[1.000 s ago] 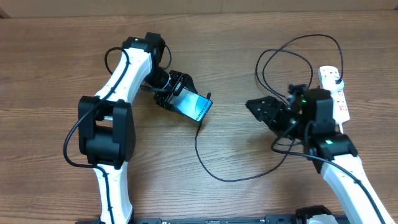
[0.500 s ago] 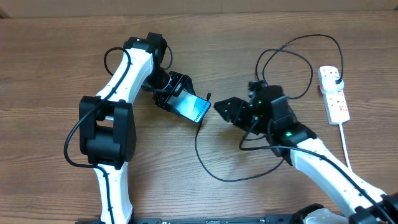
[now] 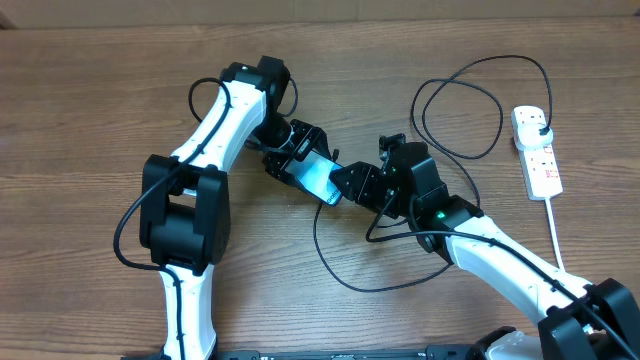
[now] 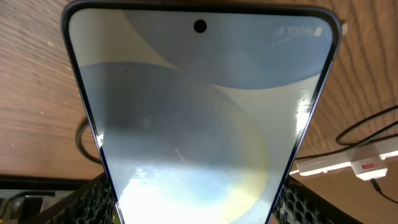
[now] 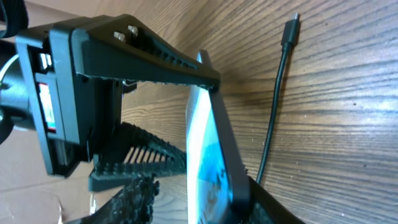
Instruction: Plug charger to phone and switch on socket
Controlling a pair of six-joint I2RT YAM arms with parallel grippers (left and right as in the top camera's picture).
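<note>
Black charger cable: loose loops on the brown wooden table; its small connector tip lies free on the wood.
Right gripper: fingers apart, with the lower end of the slim blue-screened phone between them.
Phone: mid-table, tilted, held at its upper part.
Left gripper: fingers clamped on the phone's long edges.
White power strip with red switches: far right, well apart from the phone, with a black plug in its far end.

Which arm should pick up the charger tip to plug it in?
Left. The left gripper is full only for now, clamped on the phone. The right gripper is closing on the phone's lower end to take it over, which will free the left one, and the charger tip lies on the table near it.
</note>
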